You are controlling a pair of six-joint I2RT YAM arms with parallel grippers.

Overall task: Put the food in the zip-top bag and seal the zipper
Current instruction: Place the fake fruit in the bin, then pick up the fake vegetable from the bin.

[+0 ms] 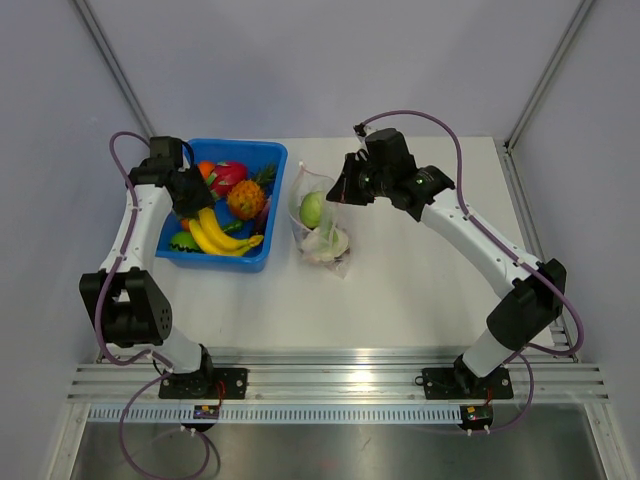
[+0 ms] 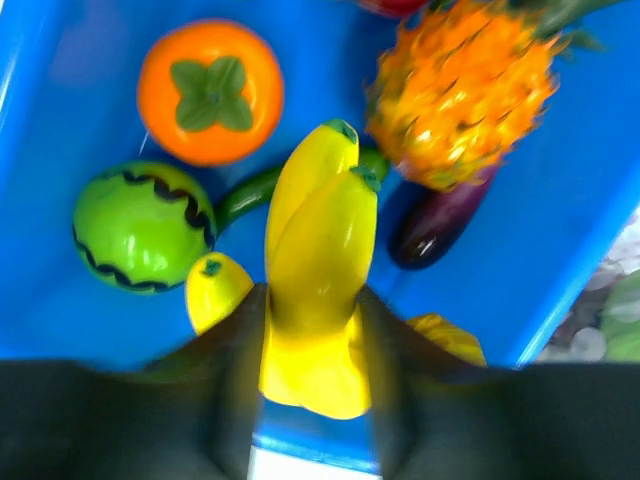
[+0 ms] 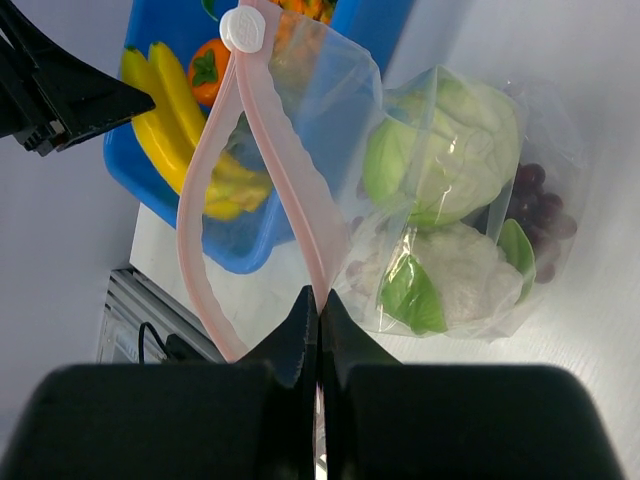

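My left gripper [image 1: 193, 205] reaches into the blue tray [image 1: 240, 150] and is partly open at the yellow bananas [image 2: 320, 230], one finger on each side. My right gripper [image 3: 319, 300] is shut on the pink zipper strip [image 3: 270, 150] of the zip-top bag [image 3: 450, 230] and holds its mouth open in a loop. The white slider [image 3: 243, 28] sits at the strip's far end. The bag [image 1: 322, 225] lies right of the tray and holds a pale green cabbage [image 3: 440, 150], purple grapes [image 3: 535, 205] and a white piece with green leaves [image 3: 450, 270].
In the tray lie an orange persimmon [image 2: 210, 90], a pineapple [image 2: 460, 90], a green melon [image 2: 140, 228], an aubergine [image 2: 435, 225] and a lemon [image 2: 215, 288]. The tray wall [image 2: 560, 200] stands between the bananas and the bag. Metal rails run along the near table edge [image 1: 330, 385].
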